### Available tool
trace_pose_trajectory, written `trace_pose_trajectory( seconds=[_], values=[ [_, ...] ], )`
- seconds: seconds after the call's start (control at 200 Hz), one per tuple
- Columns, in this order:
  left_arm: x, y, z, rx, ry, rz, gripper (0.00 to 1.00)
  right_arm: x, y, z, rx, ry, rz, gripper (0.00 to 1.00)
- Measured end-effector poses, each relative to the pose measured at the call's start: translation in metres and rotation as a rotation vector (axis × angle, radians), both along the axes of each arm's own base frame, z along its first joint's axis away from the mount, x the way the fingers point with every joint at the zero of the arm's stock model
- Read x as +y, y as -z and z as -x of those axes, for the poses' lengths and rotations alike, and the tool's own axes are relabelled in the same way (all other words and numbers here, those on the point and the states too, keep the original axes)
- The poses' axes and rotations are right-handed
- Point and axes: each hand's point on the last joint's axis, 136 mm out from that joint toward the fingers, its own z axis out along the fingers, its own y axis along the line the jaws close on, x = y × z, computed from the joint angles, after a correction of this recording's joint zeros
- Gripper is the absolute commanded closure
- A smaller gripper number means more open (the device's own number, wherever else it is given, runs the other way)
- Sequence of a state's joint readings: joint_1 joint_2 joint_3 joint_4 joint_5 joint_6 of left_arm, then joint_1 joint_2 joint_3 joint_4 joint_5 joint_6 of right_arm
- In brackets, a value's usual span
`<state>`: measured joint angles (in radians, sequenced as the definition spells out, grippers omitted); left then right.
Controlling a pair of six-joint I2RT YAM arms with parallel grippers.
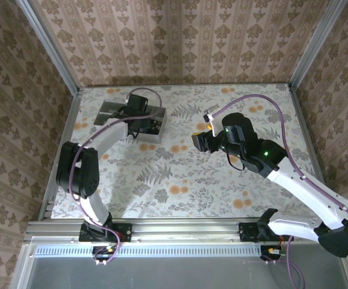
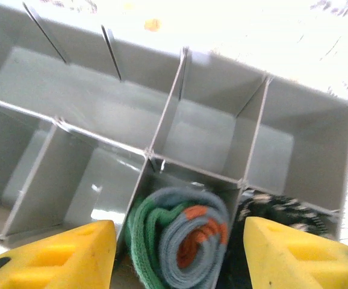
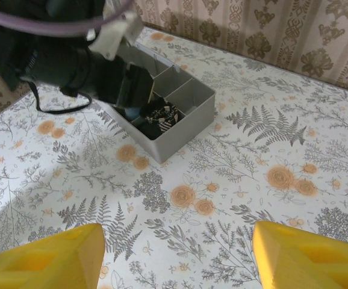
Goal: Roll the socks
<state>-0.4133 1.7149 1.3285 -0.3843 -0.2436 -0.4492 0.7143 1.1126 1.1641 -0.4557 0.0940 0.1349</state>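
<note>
Got the rolled teal-grey striped sock with orange cuff and green toe (image 2: 180, 247) sitting in one compartment of the grey plastic divider tray (image 2: 306, 120), with the black-and-cream striped sock (image 2: 282, 211) bundled in the corner compartment just beside it. Seeing the left gripper (image 2: 174, 259) right above both, yellow fingers spread wide, gripping nothing. Same deal with the right gripper (image 3: 177, 259): spread wide and empty over the floral tablecloth (image 3: 252, 180), well apart from the tray.

The teal-grey rolled fabric sock (image 2: 180, 241) carries orange and green bands; the black-and-cream fabric sock (image 2: 282, 211) to its right is flecked. The grey plastic compartment tray (image 2: 306, 120) is plain. The worktop (image 3: 234, 180) is white with grey ferns and orange blossoms.
</note>
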Motion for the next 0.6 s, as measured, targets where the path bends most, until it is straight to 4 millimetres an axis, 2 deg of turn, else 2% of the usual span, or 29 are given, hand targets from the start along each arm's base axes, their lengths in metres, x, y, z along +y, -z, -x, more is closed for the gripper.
trace_pose_trajectory(
  seconds=[0.12, 0.205, 0.29, 0.41, 0.455, 0.47, 0.48, 0.495, 0.52, 0.535, 0.55, 0.575, 0.6],
  values=[
    [0.003, -0.043, 0.001, -0.06, -0.02, 0.067, 0.44, 0.0, 0.0, 0.0, 0.0, 0.0, 0.0, 0.33],
    [0.01, -0.063, 0.004, -0.087, -0.037, 0.124, 0.52, 0.0, 0.0, 0.0, -0.001, 0.0, 0.0, 0.34],
    [0.016, -0.073, 0.005, -0.095, -0.043, 0.175, 0.64, 0.0, 0.0, 0.0, -0.001, 0.0, 0.0, 0.34],
    [0.021, -0.073, 0.008, -0.074, -0.051, 0.24, 0.62, 0.0, 0.0, -0.001, -0.001, 0.004, 0.002, 0.35],
    [0.021, -0.069, 0.011, -0.06, -0.05, 0.26, 0.58, -0.001, 0.0, -0.001, -0.002, 0.006, 0.003, 0.33],
    [0.02, -0.069, 0.013, -0.056, -0.047, 0.265, 0.56, -0.001, 0.0, -0.001, -0.003, 0.007, 0.003, 0.3],
    [0.02, -0.068, 0.014, -0.053, -0.046, 0.269, 0.55, -0.001, 0.0, -0.001, -0.003, 0.008, 0.003, 0.22],
    [0.02, -0.067, 0.015, -0.049, -0.048, 0.277, 0.53, -0.001, 0.0, -0.002, -0.004, 0.01, 0.004, 0.02],
    [0.019, -0.066, 0.018, -0.044, -0.045, 0.285, 0.48, -0.002, 0.0, -0.002, -0.005, 0.013, 0.003, 0.0],
    [0.019, -0.066, 0.02, -0.041, -0.042, 0.29, 0.41, -0.002, 0.0, -0.002, -0.005, 0.014, 0.003, 0.0],
    [0.019, -0.066, 0.022, -0.039, -0.04, 0.293, 0.3, -0.002, 0.0, -0.002, -0.007, 0.015, 0.004, 0.0],
    [0.018, -0.066, 0.025, -0.035, -0.037, 0.299, 0.04, -0.003, 0.0, -0.002, -0.011, 0.017, 0.003, 0.0],
    [0.018, -0.066, 0.029, -0.034, -0.036, 0.308, 0.0, -0.004, 0.0, -0.001, -0.014, 0.017, 0.004, 0.0]
  ],
)
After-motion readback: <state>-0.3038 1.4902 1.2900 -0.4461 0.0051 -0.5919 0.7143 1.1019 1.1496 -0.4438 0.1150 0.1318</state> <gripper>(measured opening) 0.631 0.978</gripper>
